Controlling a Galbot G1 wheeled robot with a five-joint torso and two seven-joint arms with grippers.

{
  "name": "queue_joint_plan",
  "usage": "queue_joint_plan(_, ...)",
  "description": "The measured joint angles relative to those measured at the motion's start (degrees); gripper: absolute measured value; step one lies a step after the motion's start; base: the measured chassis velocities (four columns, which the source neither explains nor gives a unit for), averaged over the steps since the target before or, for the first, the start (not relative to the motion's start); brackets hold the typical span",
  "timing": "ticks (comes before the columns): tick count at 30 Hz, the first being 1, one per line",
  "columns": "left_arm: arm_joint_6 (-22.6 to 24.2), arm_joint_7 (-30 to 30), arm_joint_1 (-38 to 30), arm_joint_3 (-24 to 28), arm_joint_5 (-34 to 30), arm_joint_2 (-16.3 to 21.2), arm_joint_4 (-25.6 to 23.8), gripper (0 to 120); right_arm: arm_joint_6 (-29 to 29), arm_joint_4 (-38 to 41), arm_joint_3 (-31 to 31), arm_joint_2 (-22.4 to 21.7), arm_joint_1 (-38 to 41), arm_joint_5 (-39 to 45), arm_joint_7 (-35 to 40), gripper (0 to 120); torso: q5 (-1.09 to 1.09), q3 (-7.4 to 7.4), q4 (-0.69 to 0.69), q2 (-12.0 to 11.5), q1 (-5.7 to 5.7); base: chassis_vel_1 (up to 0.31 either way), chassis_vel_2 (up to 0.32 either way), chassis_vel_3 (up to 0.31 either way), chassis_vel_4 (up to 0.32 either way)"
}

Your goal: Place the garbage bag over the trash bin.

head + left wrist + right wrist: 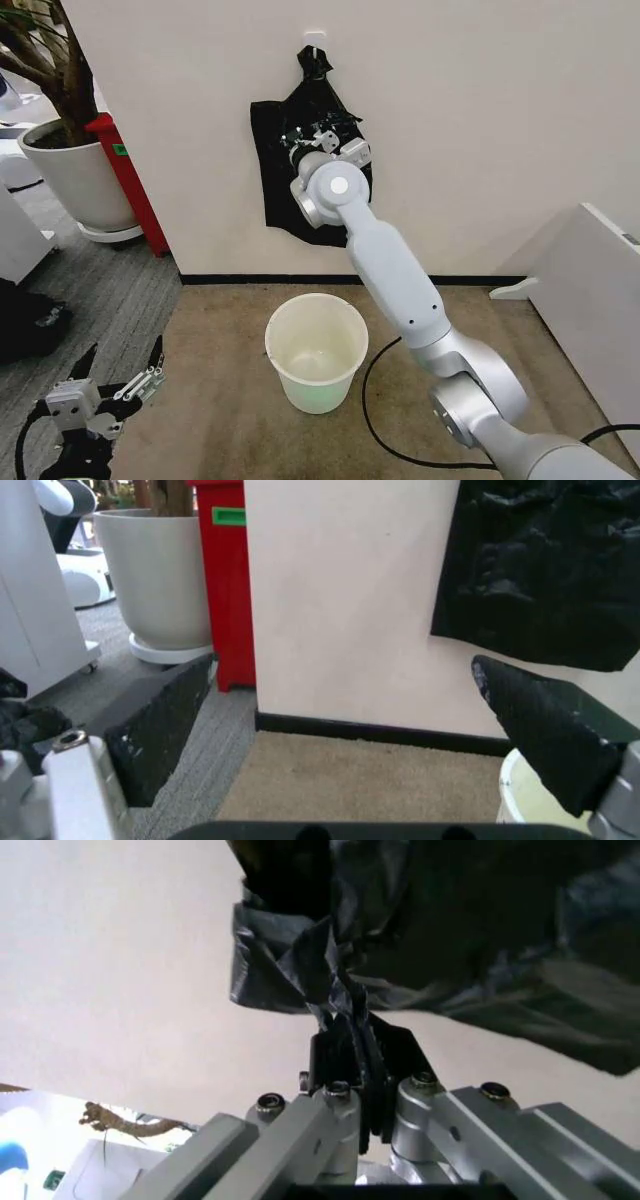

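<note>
A flat black bag bundle hangs on the wall from a hook, knotted at its top. My right gripper is raised against its front. In the right wrist view that gripper is shut on a twisted fold of the thin glossy garbage bag. The cream-white trash bin stands upright on the carpet below, with nothing inside. My left gripper waits low at the bin's left, open and holding nothing. In its wrist view the bundle and the bin's rim appear.
A large white plant pot and a red stand sit left of the wall corner. A black cable loops on the carpet right of the bin. White furniture stands at the far right.
</note>
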Motion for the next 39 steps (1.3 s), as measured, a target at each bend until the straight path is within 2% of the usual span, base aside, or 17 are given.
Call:
queue_joint_plan(8,-0.05,0.03,-0.06,0.08,0.01,-0.01,0.00,100,0.43,4.52,0.20,-4.20,-5.98,1.53,1.76,0,0.02,0.00,-0.01,0.00,0.00,0.000,0.000,0.000,0.000)
queue_joint_plan(22,-0.47,0.20,-1.02,1.26,0.18,0.04,0.01,100,1.36,16.45,0.36,-14.14,-18.10,6.26,7.56,0,0.01,0.00,0.00,0.00,0.00,0.000,0.000,0.000,0.000)
queue_joint_plan(39,-0.48,0.23,-1.50,1.85,0.28,0.25,0.01,100,0.59,24.94,-0.98,-18.07,-33.08,4.54,7.63,0,0.01,0.00,-0.01,0.00,0.00,0.000,0.000,0.000,0.000)
